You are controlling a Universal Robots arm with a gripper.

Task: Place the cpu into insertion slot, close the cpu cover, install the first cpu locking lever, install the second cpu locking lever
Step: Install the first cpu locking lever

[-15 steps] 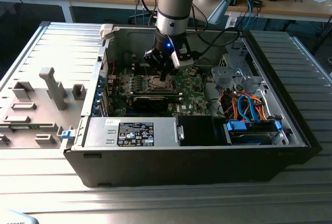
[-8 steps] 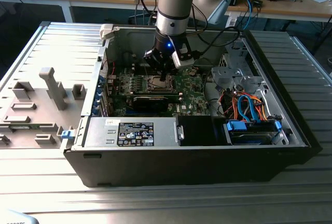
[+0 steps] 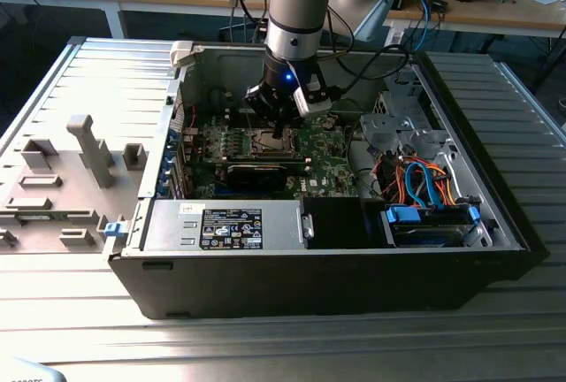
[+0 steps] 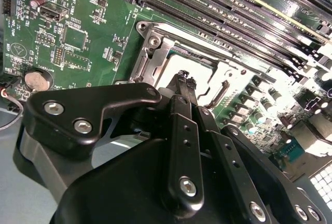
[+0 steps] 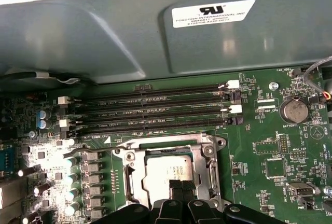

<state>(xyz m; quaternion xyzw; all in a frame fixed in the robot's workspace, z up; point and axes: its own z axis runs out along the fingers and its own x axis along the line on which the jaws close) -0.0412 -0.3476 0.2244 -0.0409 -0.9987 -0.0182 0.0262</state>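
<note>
The cpu (image 5: 167,174), a pale silvery square, lies in the socket on the green motherboard (image 5: 270,146). The cpu cover (image 5: 202,154), a silvery frame, lies flat around it. In both wrist views my gripper (image 5: 179,185) hangs just over the socket's edge, its thin black fingertips (image 4: 181,79) pressed together and shut, with nothing seen between them. The cpu (image 4: 194,62) shows just beyond the tips, inside the cpu cover (image 4: 150,47). A bent wire lever (image 5: 213,173) runs along one side of the socket. In the exterior view my gripper (image 3: 281,126) stands straight down over the socket (image 3: 270,141) inside the open computer case.
Several black memory slots (image 5: 155,112) run beside the socket, and the case's grey wall (image 5: 129,32) rises behind them. A coin battery (image 5: 293,111) and capacitors (image 5: 70,164) stand on the board. In the exterior view the power supply (image 3: 230,225) and cabled drive bays (image 3: 424,196) sit nearby.
</note>
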